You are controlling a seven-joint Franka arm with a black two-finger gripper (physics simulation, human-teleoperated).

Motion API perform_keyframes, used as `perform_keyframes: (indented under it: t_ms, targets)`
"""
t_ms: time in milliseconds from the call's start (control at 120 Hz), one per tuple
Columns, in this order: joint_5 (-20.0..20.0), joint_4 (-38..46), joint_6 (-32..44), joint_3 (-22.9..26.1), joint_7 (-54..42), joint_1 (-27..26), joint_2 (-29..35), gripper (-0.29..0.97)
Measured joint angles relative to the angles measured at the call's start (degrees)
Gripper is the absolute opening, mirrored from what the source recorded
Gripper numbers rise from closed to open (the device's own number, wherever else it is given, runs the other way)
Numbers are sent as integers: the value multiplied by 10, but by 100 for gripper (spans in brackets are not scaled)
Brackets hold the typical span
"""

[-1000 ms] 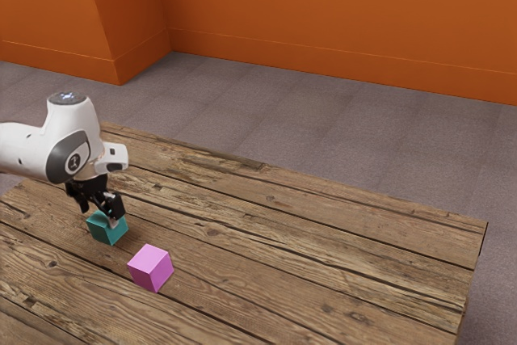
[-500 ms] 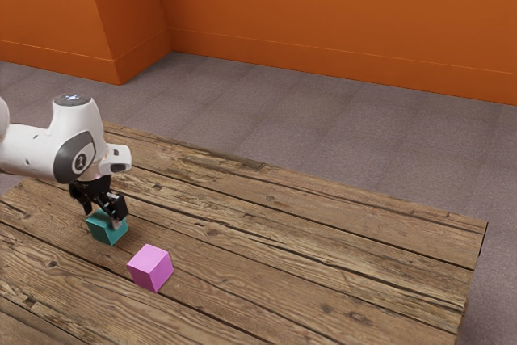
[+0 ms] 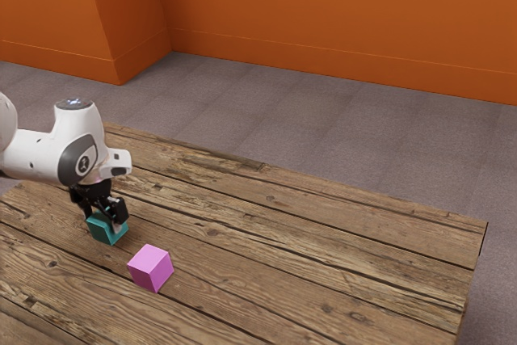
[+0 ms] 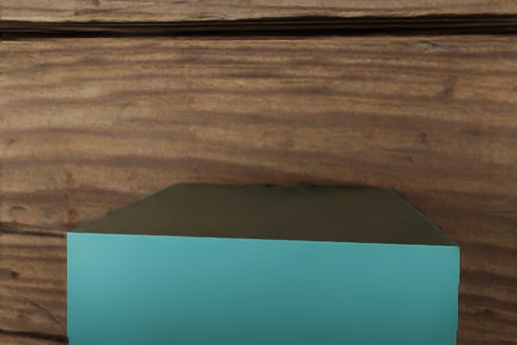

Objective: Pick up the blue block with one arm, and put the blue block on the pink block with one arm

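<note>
In the exterior view a table (image 3: 307,232) of rough, weathered brown planks with dark seams between them stands in a room with plain orange walls (image 3: 323,6) and a grey carpeted floor (image 3: 323,119). The white arm (image 3: 56,155) comes in from the exterior view's left, and its black gripper (image 3: 106,217) is set low over the blue block (image 3: 103,234), which sits on the planks near the table's end at the exterior view's left. The block is closer to teal than to pure blue, a small cube turned with a corner toward the camera. Whether the hand is clamped on it or merely set around it cannot be told here. The pink block (image 3: 150,267) lies near it on the same planks, apart from it and nearer the camera, a cube of much the same size. In the wrist view the blue block (image 4: 262,288) appears just under the hand, with one bright teal face and a darker, shaded face beyond it. This view adds the close grain of the table (image 4: 258,103) and a deep dark seam (image 4: 258,27) between two planks beyond the block.
</note>
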State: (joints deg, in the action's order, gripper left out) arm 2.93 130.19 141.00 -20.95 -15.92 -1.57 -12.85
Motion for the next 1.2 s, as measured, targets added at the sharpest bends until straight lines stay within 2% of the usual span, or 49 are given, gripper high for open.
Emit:
perform_keyframes:
  t_ms: [50, 108, 367, 617, 767, 908, 1200]
  targets:
    - [0, -5, 0, 34, -2, 32, -5, 68]
    - [0, -9, 0, 52, -4, 48, -8, 68]
    - [-3, -7, 2, 62, -10, 56, -6, 67]
    - [-4, -6, 4, 62, -15, 56, -2, 45]
    - [-5, -6, 4, 62, -15, 56, 3, 38]
    - [-9, -5, -1, 73, -12, 55, 27, 35]
    - [-25, 29, -41, 106, -4, 56, 127, 32]
